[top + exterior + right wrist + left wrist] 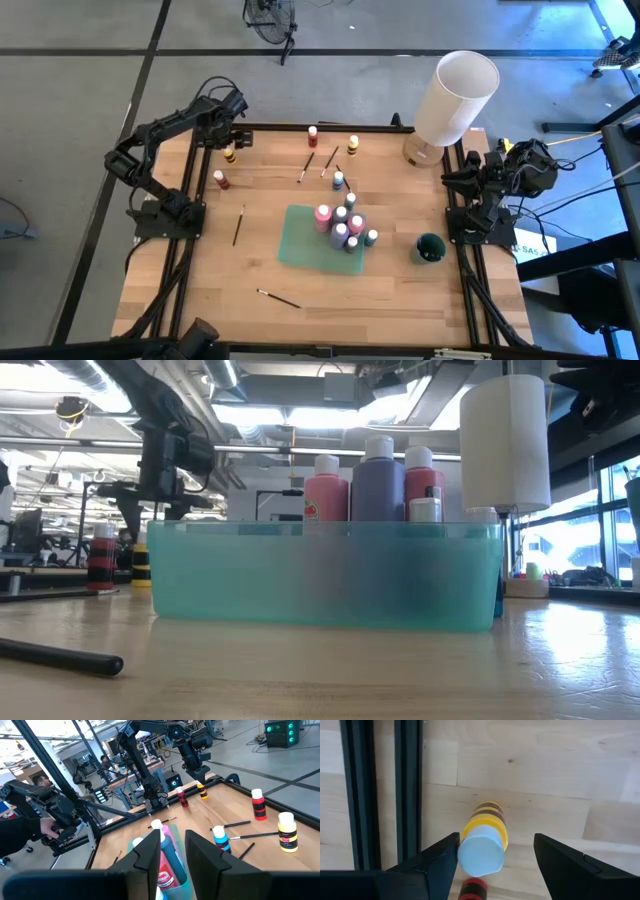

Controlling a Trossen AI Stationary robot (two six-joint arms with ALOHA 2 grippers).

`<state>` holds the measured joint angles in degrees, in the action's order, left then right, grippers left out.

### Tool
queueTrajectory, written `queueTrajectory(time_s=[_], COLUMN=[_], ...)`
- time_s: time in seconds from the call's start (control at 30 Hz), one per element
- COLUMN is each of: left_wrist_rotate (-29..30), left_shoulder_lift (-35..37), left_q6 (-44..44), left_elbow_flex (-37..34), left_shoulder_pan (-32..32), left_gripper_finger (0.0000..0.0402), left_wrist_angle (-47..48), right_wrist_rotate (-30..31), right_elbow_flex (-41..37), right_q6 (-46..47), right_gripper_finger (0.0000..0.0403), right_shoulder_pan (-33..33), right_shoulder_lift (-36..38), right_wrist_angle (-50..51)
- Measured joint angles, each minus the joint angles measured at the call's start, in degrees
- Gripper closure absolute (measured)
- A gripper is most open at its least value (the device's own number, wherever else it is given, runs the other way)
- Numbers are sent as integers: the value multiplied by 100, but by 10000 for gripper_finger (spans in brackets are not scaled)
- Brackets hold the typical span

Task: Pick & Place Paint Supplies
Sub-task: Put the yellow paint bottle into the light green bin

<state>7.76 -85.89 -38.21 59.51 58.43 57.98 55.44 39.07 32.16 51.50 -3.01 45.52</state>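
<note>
1. The left hand [495,865] hangs with its fingers spread wide, straddling the white cap of a yellow bottle [482,840] that stands near the far left corner of the tabletop [400,290]. It grips nothing yet.
2. If the hand drops off-centre, one finger [432,862] could strike the cap and tip the bottle toward the black frame rail [410,795] just beside it.
3. A red bottle [221,180] stands near (partly visible under the hand in the left wrist view); a wide sweep could knock it over.
4. The teal tray [300,245] already holds a tight cluster of bottles [345,228], so a careless drop there could topple them.
5. Brushes [238,225] and other bottles lie loose across the tabletop.
6. The right hand [172,847] waits at the right edge, fingers nearly together, holding nothing.
</note>
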Motion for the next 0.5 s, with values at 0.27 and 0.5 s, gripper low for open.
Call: queueTrajectory(time_s=[0.27, 0.5], left_wrist_rotate=[19, -69], left_shoulder_lift=[-5, -207], left_q6=[-10, -17], left_elbow_flex=[0, 1], left_shoulder_pan=[2, -54], left_gripper_finger=[151, 151], left_wrist_angle=[-1, 26], right_wrist_rotate=[0, 0], right_elbow_flex=[0, 0], right_q6=[48, 63], right_gripper_finger=[311, 311], right_shoulder_pan=[-2, -2], right_shoulder_lift=[0, -2], right_wrist_angle=[15, 15])
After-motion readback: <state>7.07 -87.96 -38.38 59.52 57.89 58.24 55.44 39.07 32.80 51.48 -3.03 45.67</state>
